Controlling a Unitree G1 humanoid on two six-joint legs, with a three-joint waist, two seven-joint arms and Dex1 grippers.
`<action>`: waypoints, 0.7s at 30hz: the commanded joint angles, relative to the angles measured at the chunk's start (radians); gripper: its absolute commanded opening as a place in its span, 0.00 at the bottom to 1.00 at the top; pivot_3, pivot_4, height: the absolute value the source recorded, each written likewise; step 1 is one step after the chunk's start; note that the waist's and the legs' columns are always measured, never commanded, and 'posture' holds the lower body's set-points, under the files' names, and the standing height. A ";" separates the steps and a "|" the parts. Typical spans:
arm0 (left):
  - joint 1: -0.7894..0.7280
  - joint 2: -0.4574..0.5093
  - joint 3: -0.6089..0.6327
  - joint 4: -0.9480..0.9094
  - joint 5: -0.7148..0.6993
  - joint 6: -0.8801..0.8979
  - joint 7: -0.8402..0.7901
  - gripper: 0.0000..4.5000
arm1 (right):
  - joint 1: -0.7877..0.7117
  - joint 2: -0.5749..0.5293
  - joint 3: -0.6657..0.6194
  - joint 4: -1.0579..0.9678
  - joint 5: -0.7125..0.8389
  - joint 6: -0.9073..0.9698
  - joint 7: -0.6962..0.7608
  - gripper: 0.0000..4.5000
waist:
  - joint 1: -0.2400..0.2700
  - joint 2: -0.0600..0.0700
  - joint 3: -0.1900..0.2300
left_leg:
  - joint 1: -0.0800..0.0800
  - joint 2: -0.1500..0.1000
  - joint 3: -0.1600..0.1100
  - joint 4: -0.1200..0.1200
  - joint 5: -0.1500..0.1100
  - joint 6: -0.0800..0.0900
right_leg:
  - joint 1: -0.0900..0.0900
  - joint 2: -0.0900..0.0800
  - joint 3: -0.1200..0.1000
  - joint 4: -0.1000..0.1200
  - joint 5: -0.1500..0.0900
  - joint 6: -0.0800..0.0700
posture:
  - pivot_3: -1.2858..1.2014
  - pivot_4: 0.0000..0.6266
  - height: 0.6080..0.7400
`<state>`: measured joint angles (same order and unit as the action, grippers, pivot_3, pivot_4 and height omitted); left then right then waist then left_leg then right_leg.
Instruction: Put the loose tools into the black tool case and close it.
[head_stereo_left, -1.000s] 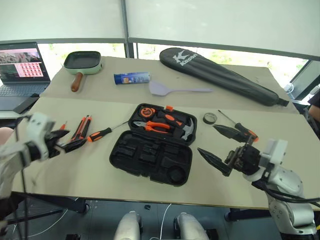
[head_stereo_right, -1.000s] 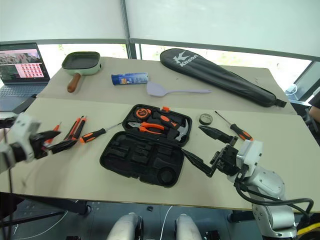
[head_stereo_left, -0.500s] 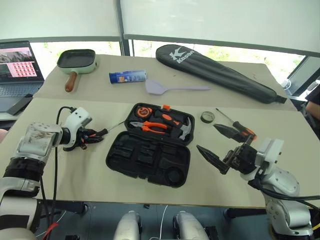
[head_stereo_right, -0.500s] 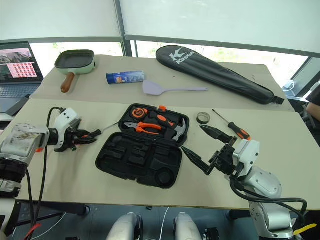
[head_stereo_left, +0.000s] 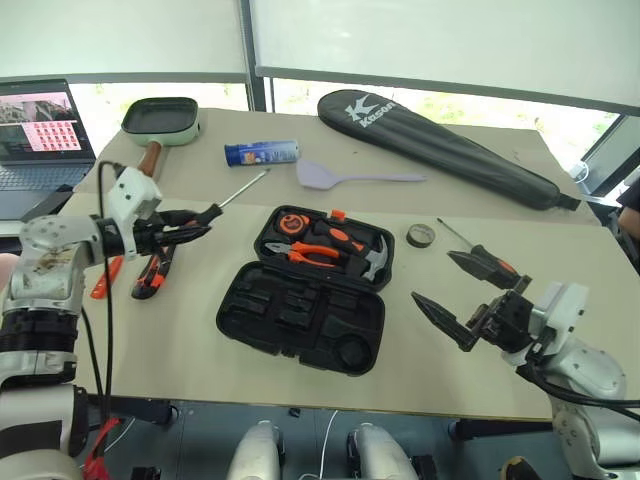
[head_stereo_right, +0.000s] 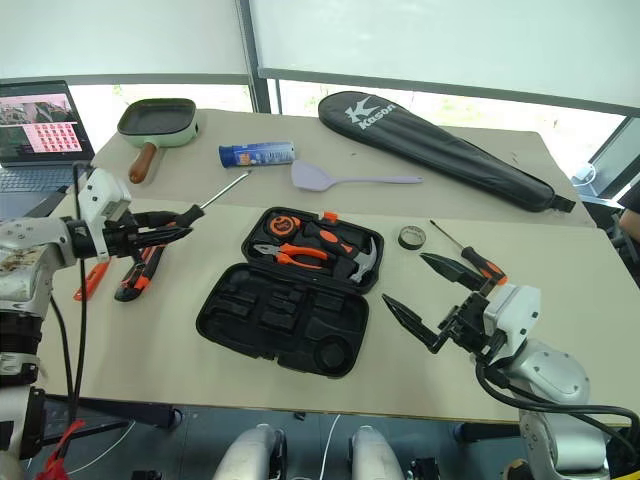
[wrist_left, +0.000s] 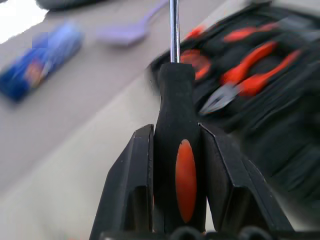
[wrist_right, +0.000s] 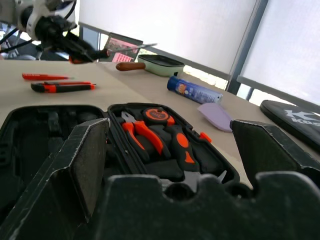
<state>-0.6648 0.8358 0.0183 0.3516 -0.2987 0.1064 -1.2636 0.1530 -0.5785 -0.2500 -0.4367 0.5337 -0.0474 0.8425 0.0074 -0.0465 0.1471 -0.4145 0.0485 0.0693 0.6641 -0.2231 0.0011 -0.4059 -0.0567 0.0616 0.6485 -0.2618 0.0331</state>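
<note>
The black tool case (head_stereo_left: 300, 312) lies open mid-table, with pliers, a hammer and a tape measure in its far half. My left gripper (head_stereo_left: 196, 226) is shut on a screwdriver (wrist_left: 177, 150) with a black-and-orange handle. It holds the screwdriver above the table left of the case, shaft (head_stereo_left: 243, 188) pointing away. Below it lie the utility knife (head_stereo_left: 155, 273) and the orange tester pen (head_stereo_left: 100, 281). The tape roll (head_stereo_left: 420, 236) and a second screwdriver (head_stereo_left: 482, 254) lie right of the case. My right gripper (head_stereo_left: 432, 276) stands open near them, empty.
At the back are a green frying pan (head_stereo_left: 160, 119), a blue can (head_stereo_left: 262, 153), a lilac spatula (head_stereo_left: 330, 177) and a long black racket bag (head_stereo_left: 445, 150). A laptop (head_stereo_left: 40, 125) sits at the far left. The table's front edge runs just below the case.
My left gripper shut on the screwdriver beside the case, then lifted it off the table and swung it up and toward the case. The right gripper barely moved.
</note>
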 joint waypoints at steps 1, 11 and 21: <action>-0.071 -0.039 -0.123 -0.060 0.083 -0.142 -0.104 0.19 | 0.012 -0.049 -0.055 0.008 0.032 -0.003 0.061 1.00 | 0.002 0.000 0.000 | 0.001 0.000 0.000 0.000 0.000 0.000 | 0.001 0.000 0.000 0.000 0.000 0.000 | 0.52 0.24 1.00; -0.175 -0.133 -0.345 0.164 0.375 -0.475 -0.098 0.19 | 0.020 -0.099 -0.016 -0.014 0.060 0.088 0.112 1.00 | -0.004 0.000 0.000 | 0.000 0.000 -0.001 0.003 0.000 0.001 | 0.001 0.002 0.001 0.000 0.000 0.000 | 0.52 0.24 1.00; -0.217 -0.184 -0.378 0.269 0.455 -0.533 -0.054 0.19 | 0.050 -0.083 0.003 -0.035 0.051 0.112 0.103 1.00 | 0.005 0.000 0.000 | -0.002 0.000 -0.002 0.006 -0.001 0.002 | 0.002 0.002 0.000 0.000 0.000 0.002 | 0.52 0.24 1.00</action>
<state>-0.8564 0.6515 -0.3639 0.6146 0.1409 -0.4124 -1.3331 0.2048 -0.6626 -0.2313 -0.4421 0.5728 0.0630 0.9488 0.0123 -0.0461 0.1473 -0.4160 0.0486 0.0671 0.6703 -0.2246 0.0038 -0.4042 -0.0551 0.0620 0.6486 -0.2614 0.0347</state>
